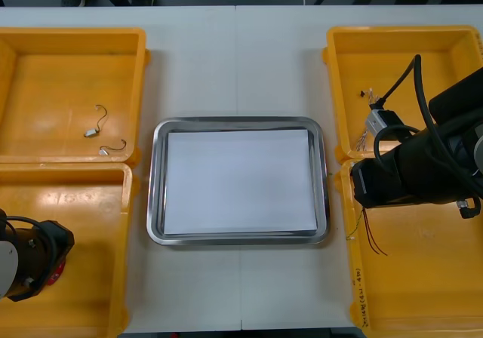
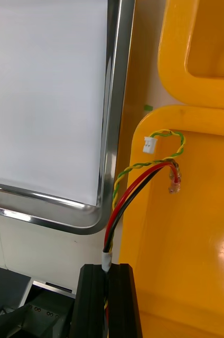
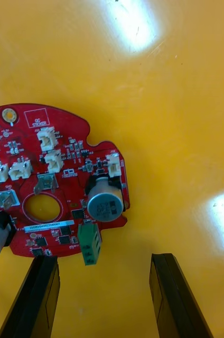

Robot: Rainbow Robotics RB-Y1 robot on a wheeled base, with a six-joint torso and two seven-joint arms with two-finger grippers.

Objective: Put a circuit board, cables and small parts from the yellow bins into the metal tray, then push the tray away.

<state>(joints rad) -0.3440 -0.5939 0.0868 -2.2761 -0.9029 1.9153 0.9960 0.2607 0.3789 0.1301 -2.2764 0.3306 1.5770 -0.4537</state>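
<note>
The work is at its beginning, I think: the metal tray in the middle of the table has nothing on its white inside. The right gripper hangs over the left rim of the near right bin, just beside the tray's near right corner. Its fingers are pressed together on a red and yellow cable, whose loose end hangs over the bin. The next move is to carry the cable left over the tray and let it go.

The left gripper is low in the near left bin. Its fingers are spread and hold nothing, and the circuit board lies flat just beyond them.
</note>
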